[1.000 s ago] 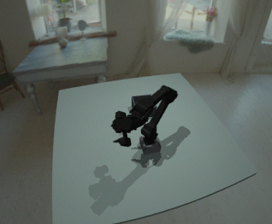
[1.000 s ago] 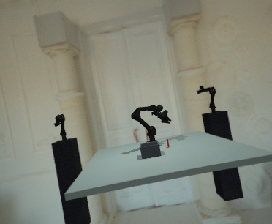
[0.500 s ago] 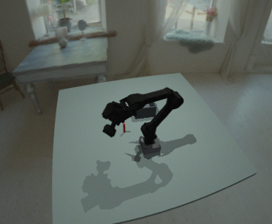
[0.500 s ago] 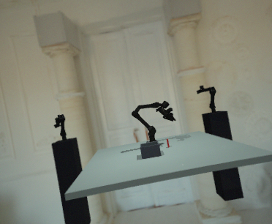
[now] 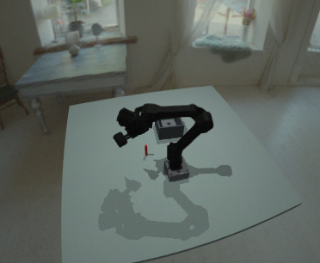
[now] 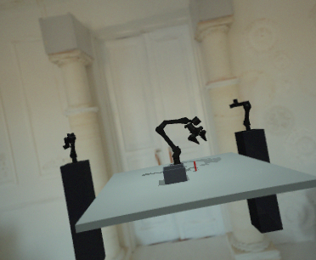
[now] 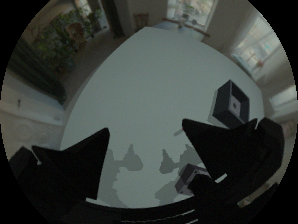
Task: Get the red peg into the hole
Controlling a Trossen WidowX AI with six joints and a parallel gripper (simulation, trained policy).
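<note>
The red peg (image 5: 146, 150) (image 6: 194, 166) stands upright on the table, apart from the box. In the wrist view the peg itself does not show; the right finger covers part of the area near it. The open dark box (image 5: 170, 132) (image 6: 175, 175) (image 7: 223, 103) stands on the table near the arm's base. Its grey bottom plate shows a small dark hole with no red in it. My gripper (image 6: 201, 141) (image 7: 146, 127) is wide open and empty, high above the table, to the left of the peg and box in the top view.
The arm's base (image 5: 176, 173) (image 7: 189, 180) sits on the pale table (image 5: 96, 150) (image 6: 239, 178) (image 7: 135, 80), beyond the box in the exterior view. Two black pedestals (image 6: 81, 200) (image 6: 251, 146) with small arms stand beyond the table's sides. The arm's shadow falls across the table.
</note>
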